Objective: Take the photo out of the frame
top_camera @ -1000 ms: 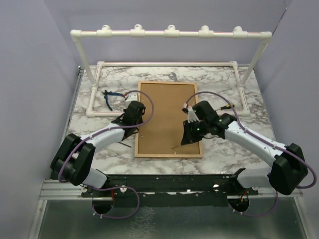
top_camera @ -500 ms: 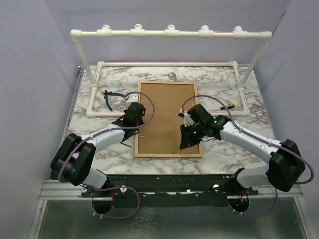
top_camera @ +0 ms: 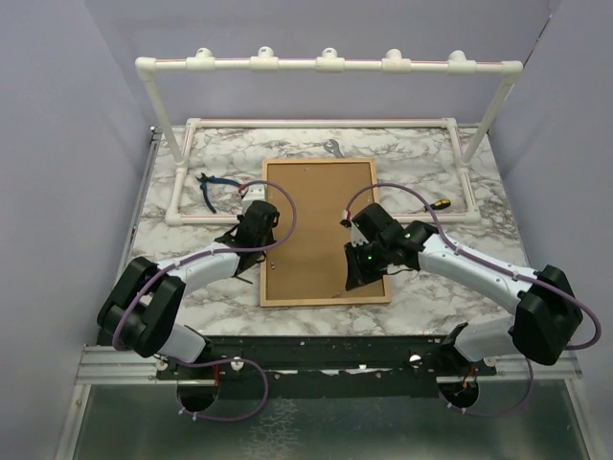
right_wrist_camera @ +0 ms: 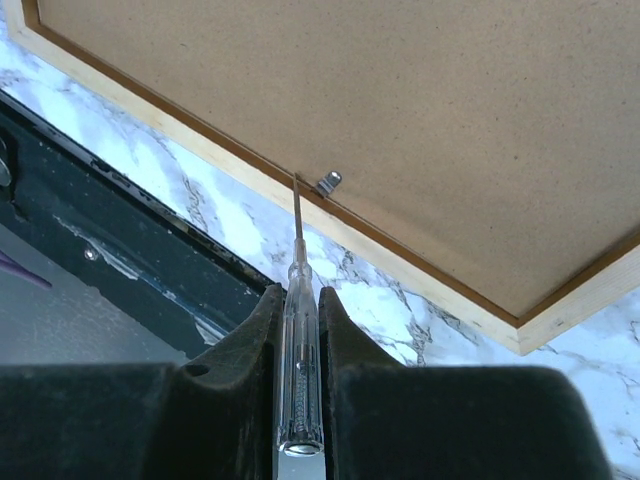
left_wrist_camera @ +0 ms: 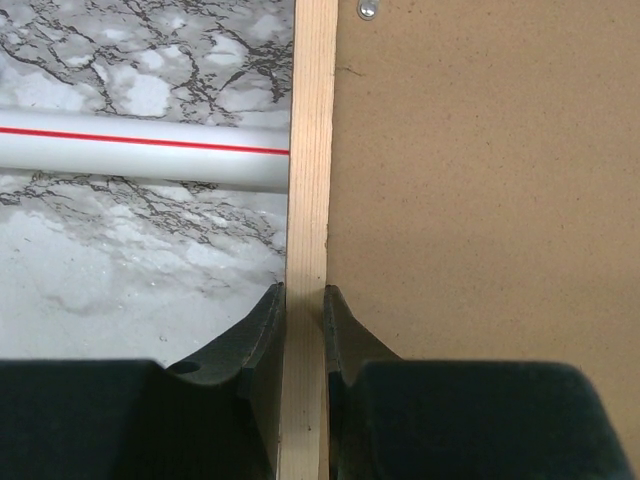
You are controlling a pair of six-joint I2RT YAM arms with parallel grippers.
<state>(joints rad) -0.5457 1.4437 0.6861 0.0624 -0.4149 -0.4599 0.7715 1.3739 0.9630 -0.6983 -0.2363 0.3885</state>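
Note:
The frame lies face down on the marble table, its brown fibreboard back up. The photo is hidden under the backing. My left gripper is shut on the frame's left wooden border, one finger on each side of it. My right gripper is shut on a clear-handled screwdriver. Its thin tip reaches the inner edge of the frame's near border, next to a small metal retaining tab. Another tab's screw shows at the backing's edge in the left wrist view.
A white pipe rack stands over the far half of the table, its base pipe just left of the frame. Blue-handled pliers lie at the left. A yellow-handled tool lies right of the frame. The table's dark front rail is near the screwdriver.
My right gripper has moved slightly nearer over the frame's near right part with the screwdriver. The left gripper has stayed on the frame's left border.

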